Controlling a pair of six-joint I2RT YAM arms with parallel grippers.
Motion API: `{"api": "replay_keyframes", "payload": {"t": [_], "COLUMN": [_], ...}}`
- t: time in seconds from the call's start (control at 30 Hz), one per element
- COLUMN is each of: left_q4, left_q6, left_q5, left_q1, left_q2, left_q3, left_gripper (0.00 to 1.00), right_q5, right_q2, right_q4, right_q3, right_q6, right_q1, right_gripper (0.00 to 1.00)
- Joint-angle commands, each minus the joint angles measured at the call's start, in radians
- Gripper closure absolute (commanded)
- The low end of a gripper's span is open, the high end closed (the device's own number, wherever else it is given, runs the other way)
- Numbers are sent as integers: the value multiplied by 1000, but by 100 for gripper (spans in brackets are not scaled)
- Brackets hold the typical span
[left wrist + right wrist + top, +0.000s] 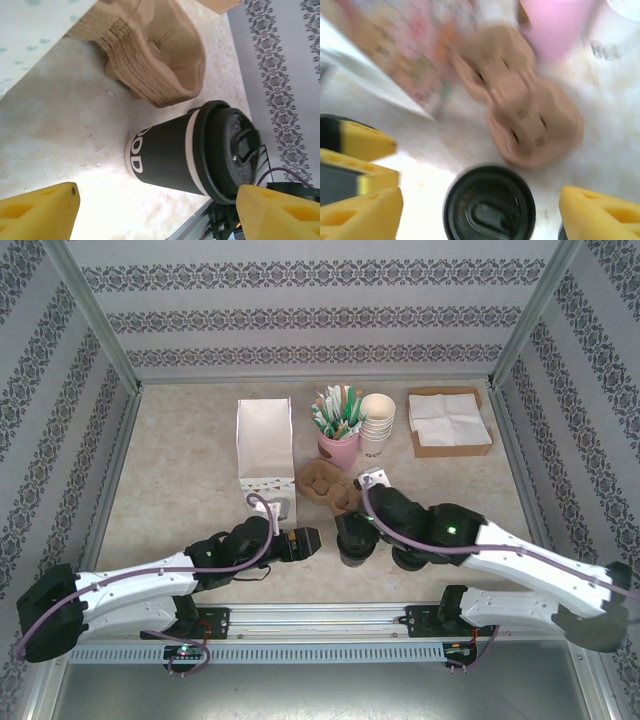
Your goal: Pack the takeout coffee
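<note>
My right gripper point(480, 216) stands wide apart and empty, one finger on each side of the black coffee cup point(490, 206) at the bottom centre of the right wrist view. My left gripper point(159, 212) is also apart and empty, facing the same cup from the side at the centre of the top view. The main risk, I judge, is the two grippers clashing over one cup, or a side nudge tipping it on the counter point(75, 125). The pulp carrier point(328, 487) sits just above it, so a shove could push it toward the paper bag point(265, 445).
</note>
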Motion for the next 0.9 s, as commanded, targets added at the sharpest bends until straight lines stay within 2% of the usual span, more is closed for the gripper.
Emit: {"api": "replay_keyframes", "payload": {"t": [0.0,0.07,0.17,0.37,0.5,0.67,0.87], "left_q4": [-31,-37,-68,-137,-150,-169,-191], "left_q6": [33,45,73,131,163,209,252], "left_q5": [-16,-15,-13,-52,-51,-47,-42], "left_q1": [-15,-15,-15,-15,-15,-15,-15], "left_q2": [-41,-63,-96,-182,-235,-279,-298], "left_q3": [-11,-15,-7,-11,-22,-41,-41], "left_gripper": [18,18,18,18,18,18,18], "right_q5": [-120,-183,-338,-514,-554,-707,-711], "right_q2": [-114,-160,-165,-79,6,124,236], "right_q4": [211,219,104,-146,-238,-314,-306], "right_q3": [-83,-114,-82,23,23,55,83], "right_q6": [-422,-633,-854,-1133,-1265,-1371,-1382], "right_q1": [-3,-20,-75,-198,-286,-387,-395], "right_gripper": [22,22,20,19,19,21,17]}}
